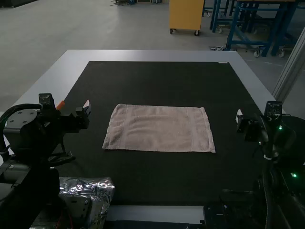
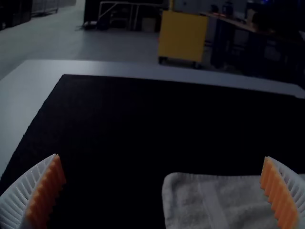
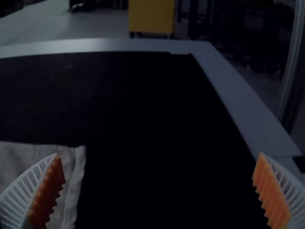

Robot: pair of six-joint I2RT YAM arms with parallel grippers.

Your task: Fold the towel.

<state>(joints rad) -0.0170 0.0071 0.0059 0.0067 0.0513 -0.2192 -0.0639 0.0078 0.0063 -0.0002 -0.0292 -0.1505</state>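
"Where did we see the towel [image 1: 159, 129]?"

"We saw it spread flat on the dark mat [image 1: 157, 81], between the left gripper [image 1: 74, 105] and the right gripper [image 1: 259, 116], apart from both."

"And how did we find those two?"

"We found both wide open, their ribbed orange pads [image 2: 46, 193] facing each other across a broad gap."

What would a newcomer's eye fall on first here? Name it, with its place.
First, the pale towel, lying flat near the middle of the dark mat. Next, the open, orange-padded left gripper and right gripper, on either side of it. Crinkled silvery foil glints at the high view's lower left.
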